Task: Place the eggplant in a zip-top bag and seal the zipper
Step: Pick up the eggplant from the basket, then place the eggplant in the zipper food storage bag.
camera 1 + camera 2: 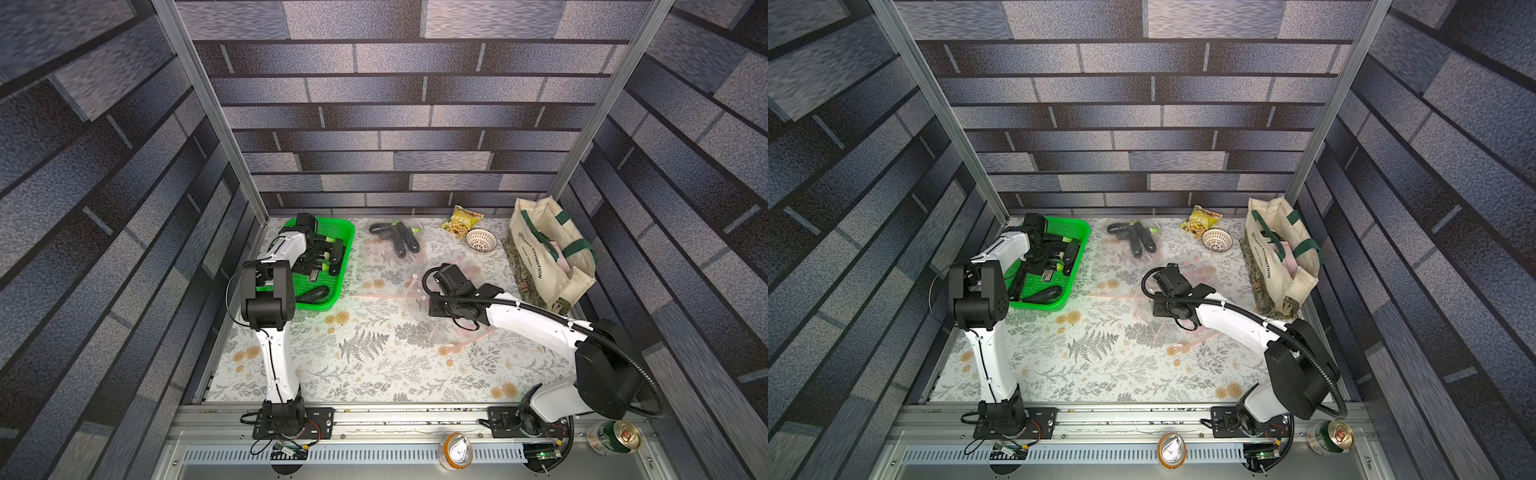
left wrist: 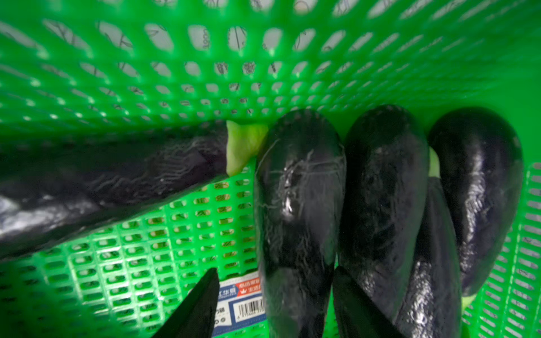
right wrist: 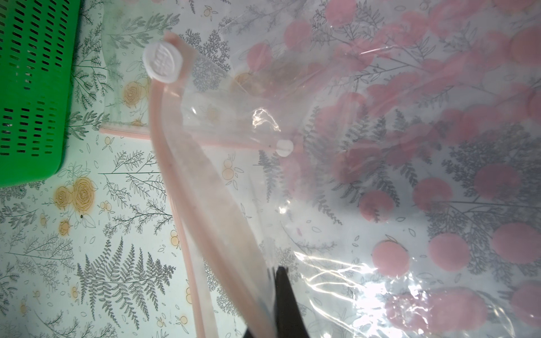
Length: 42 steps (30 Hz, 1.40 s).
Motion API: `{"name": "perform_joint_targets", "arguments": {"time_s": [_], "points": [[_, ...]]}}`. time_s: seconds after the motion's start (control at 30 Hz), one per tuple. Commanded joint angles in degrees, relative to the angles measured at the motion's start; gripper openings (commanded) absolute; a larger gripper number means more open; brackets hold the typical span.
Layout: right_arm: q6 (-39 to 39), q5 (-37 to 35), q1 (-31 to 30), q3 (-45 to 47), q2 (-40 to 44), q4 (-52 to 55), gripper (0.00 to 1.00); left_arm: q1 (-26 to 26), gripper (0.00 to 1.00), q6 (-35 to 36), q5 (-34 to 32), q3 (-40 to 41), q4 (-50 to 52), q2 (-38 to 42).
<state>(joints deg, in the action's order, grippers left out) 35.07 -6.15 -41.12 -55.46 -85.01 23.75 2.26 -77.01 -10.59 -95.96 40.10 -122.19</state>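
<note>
Left fingers (image 2: 205, 301) stand parted astride one eggplant (image 2: 298, 204), with one side not yet touching. It lies in the green basket (image 2: 117, 263) at the far left corner of the counter (image 1: 374, 374). Right fingers (image 3: 282, 289) are clenched on the lip of the zip-top bag (image 3: 380, 146), mid-counter. Risk: a neighbouring eggplant (image 2: 383, 190) lies flush, so closing could pinch both or skid off the glossy skin. The thin lip could also slip free.

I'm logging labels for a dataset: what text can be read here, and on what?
"EXHIBITION": tote bag; letters before it unclear.
Sticker in basket: Chinese print and barcode digits, too blurred.
Slider on zip bag: embossed mark, unreadable.
</note>
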Motion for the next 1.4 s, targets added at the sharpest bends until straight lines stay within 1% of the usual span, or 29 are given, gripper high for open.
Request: {"name": "perform_joint_targets", "arguments": {"time_s": [0.0, 0.13, 0.27, 0.37, 0.47, 0.57, 0.73, 0.9, 0.97, 1.07, 1.13, 1.23, 1.3, 1.37], "points": [[-0.6, -1.1, 0.1, 0.9, 0.3, 1.5, 0.00, 0.6, 0.59, -0.5, 0.2, -1.6, 1.8, -2.0], [-0.6, -1.1, 0.1, 1.0, 0.0, 1.2, 0.00, 0.6, 0.52, 0.4, 0.8, -2.4, 2.0, -3.5], [-0.6, -1.0, 0.0, 0.8, 0.1, 1.2, 0.00, 0.6, 0.36, 0.7, 0.3, -1.5, 2.3, -3.0], [-0.6, -1.0, 0.1, 0.7, 0.7, 1.3, 0.00, -0.1, 0.33, 2.3, -1.4, -0.6, 2.4, -0.2], [-0.7, -1.0, 0.1, 0.4, 1.7, 1.5, 0.00, -1.2, 0.32, 5.8, -4.6, 0.6, 3.2, 5.0], [-0.6, -0.3, 0.1, 0.2, 2.8, 1.6, 0.00, -3.0, 0.30, 10.4, -7.4, 3.5, 3.0, 12.4], [0.3, 1.7, 0.1, 0.0, 4.7, 1.6, 0.00, -7.9, 0.26, 20.1, -11.1, 11.3, -0.5, 27.7], [1.5, 3.7, 0.1, -0.5, 7.3, 2.6, 0.00, -16.2, 0.22, 27.2, -10.8, 21.9, -9.3, 43.0], [1.9, 4.7, 0.1, -0.9, 8.3, 3.0, 0.00, -20.4, 0.22, 27.3, -11.0, 26.2, -13.1, 48.2], [3.1, 6.3, 0.1, -1.5, 9.6, 3.2, 0.00, -29.3, 0.21, 26.3, -12.9, 33.6, -21.9, 54.1], [4.1, 7.7, 0.1, -1.7, 10.4, 2.9, 0.00, -36.3, 0.22, 24.8, -15.7, 37.8, -28.3, 56.1], [5.5, 9.2, 0.1, -1.8, 11.2, 2.0, 0.00, -45.3, 0.22, 24.3, -21.0, 42.2, -38.3, 55.9], [6.5, 9.8, 0.1, -1.7, 11.5, 1.5, 0.00, -49.7, 0.22, 24.5, -24.0, 43.7, -43.5, 54.8], [7.1, 10.2, 0.1, -1.7, 11.7, 1.2, 0.00, -52.9, 0.21, 24.9, -25.4, 44.3, -47.4, 53.3]]}}
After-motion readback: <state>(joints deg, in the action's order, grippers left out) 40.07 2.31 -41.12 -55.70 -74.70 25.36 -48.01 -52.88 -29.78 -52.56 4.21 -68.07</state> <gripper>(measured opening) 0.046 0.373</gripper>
